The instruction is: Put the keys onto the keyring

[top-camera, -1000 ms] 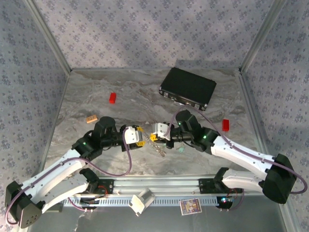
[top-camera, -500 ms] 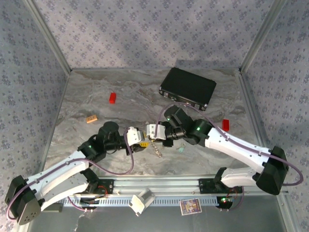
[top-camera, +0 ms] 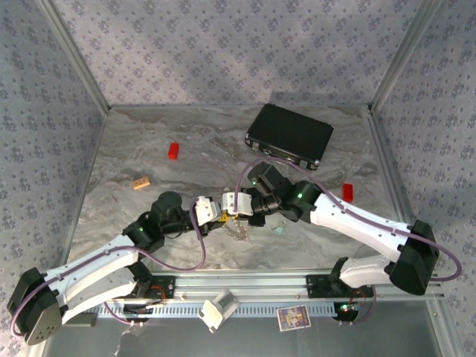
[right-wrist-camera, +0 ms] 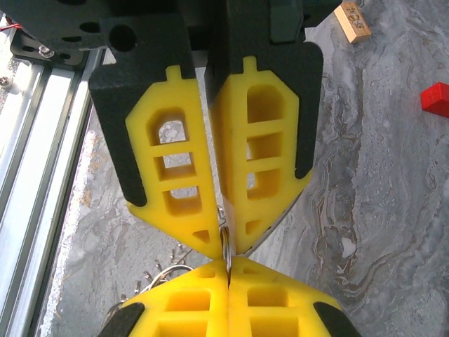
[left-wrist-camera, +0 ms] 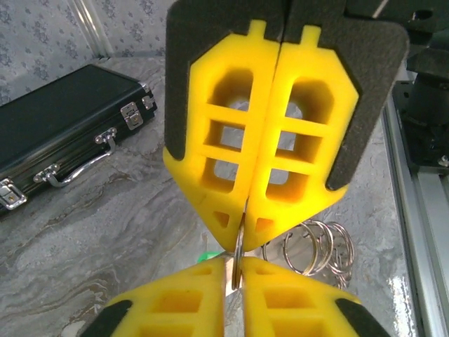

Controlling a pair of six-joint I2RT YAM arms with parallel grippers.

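Left pincer (top-camera: 221, 213) and right pincer (top-camera: 232, 208) sat tip to tip nearside of black case (top-camera: 290, 135), both clamped on keyring (left-wrist-camera: 238, 244); mint-headed key (top-camera: 280, 230) lay beside them.

probably a lab test booth: patterned walls (top-camera: 223, 52), aluminium corner posts (top-camera: 74, 56), marble-look tabletop (top-camera: 208, 141), mounting rail (top-camera: 253, 286)
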